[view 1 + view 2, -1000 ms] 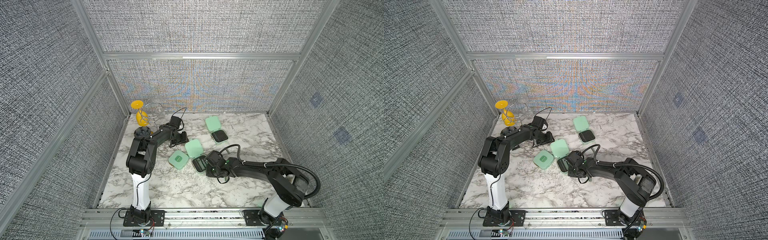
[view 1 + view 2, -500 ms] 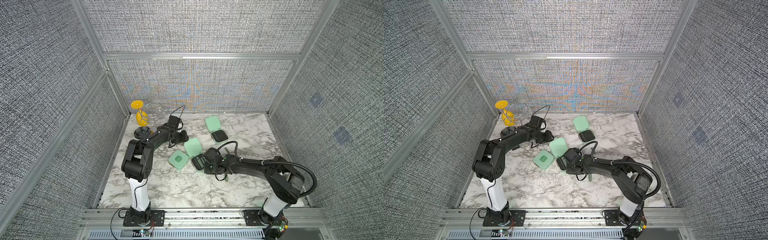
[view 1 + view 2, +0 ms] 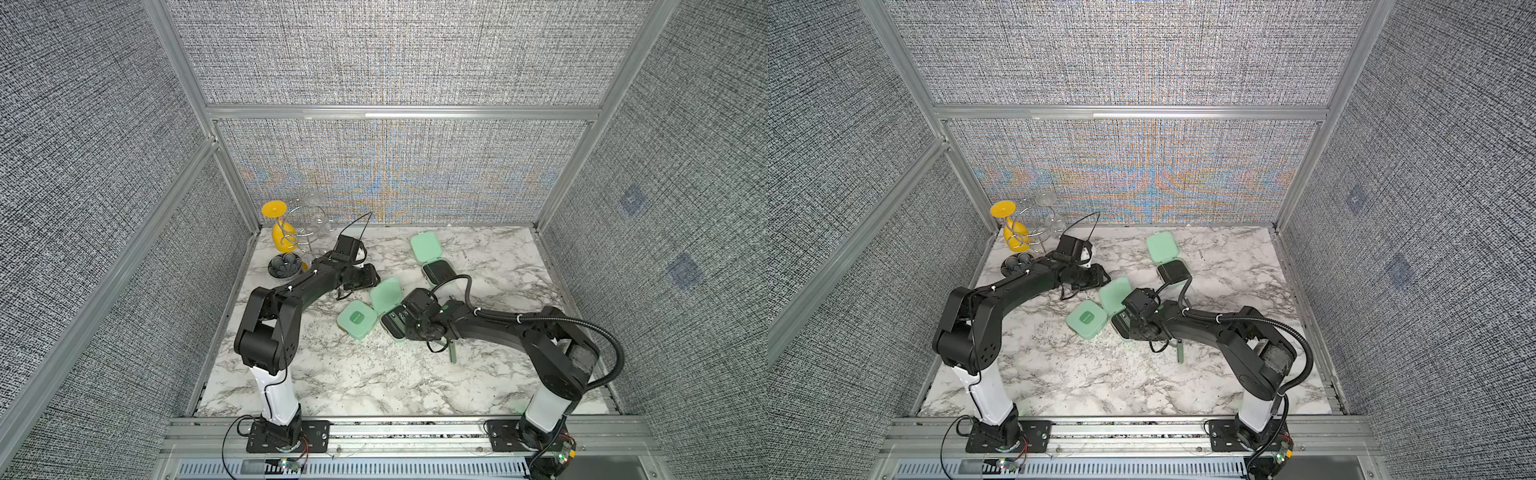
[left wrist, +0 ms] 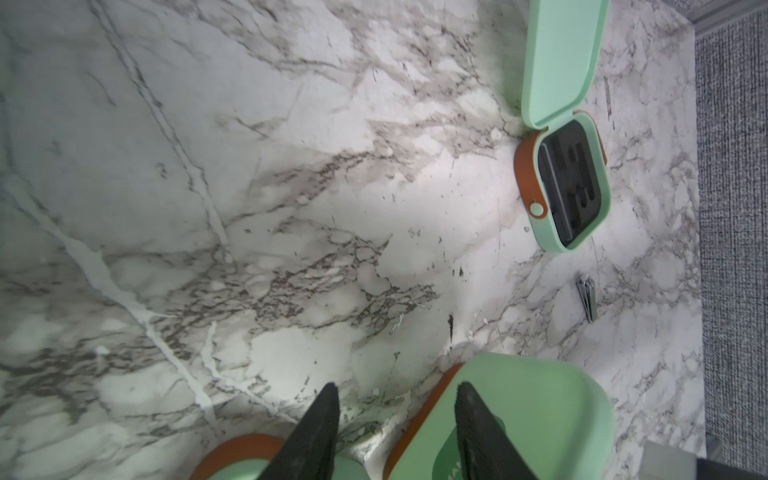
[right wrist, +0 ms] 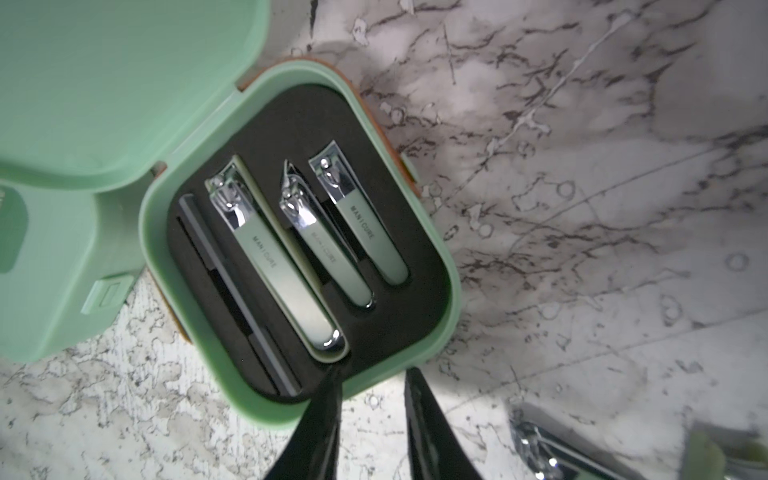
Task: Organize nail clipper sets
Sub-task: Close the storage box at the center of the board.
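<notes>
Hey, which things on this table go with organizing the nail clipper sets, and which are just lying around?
Belongs: closed mint-green case, open case holding three clippers, far open case, loose clipper, loose green tool.
Lying about: dark flower-shaped dish, yellow goblet, clear goblet, wire rack.

the tabletop point(image 3: 374, 386) is patterned as white marble with grey-brown veins, and the walls point(image 3: 395, 54) are covered in a grey woven texture. the cases point(image 5: 449, 291) are coloured mint green, lined in black and banded in orange-brown, while the clippers point(image 5: 286, 291) are finished in shiny silver and pale green. yellow is shown on the glass point(image 3: 274, 209), dark grey on the flower-shaped dish point(image 3: 285, 266), and black with white lower segments on the arms point(image 3: 490, 328).
</notes>
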